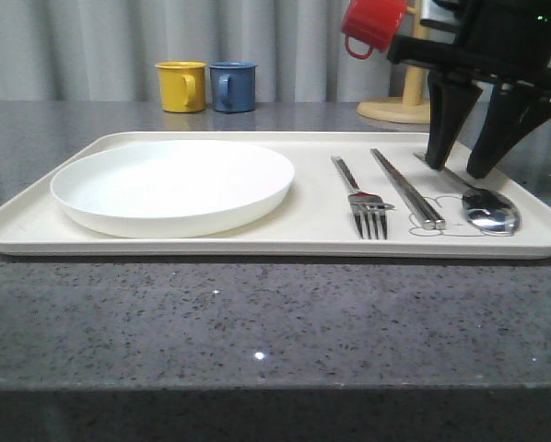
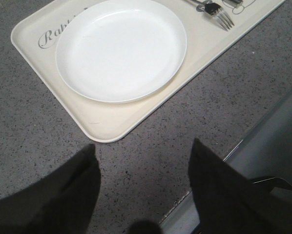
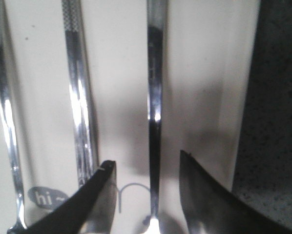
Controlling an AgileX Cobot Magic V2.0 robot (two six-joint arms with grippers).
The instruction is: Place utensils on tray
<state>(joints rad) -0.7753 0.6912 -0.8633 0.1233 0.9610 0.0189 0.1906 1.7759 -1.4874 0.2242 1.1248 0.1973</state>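
The cream tray lies across the dark table and holds a round white plate on its left half. On the tray's right half lie a fork, a pair of chopsticks and a spoon, side by side. My right gripper hangs open just over the spoon's handle, one finger on each side and neither touching it. The chopsticks run next to it. My left gripper is open and holds nothing, over bare table off the tray's near left corner.
A yellow cup and a blue cup stand behind the tray. A red cup hangs on a wooden stand at the back right. The table's edge runs close by my left gripper.
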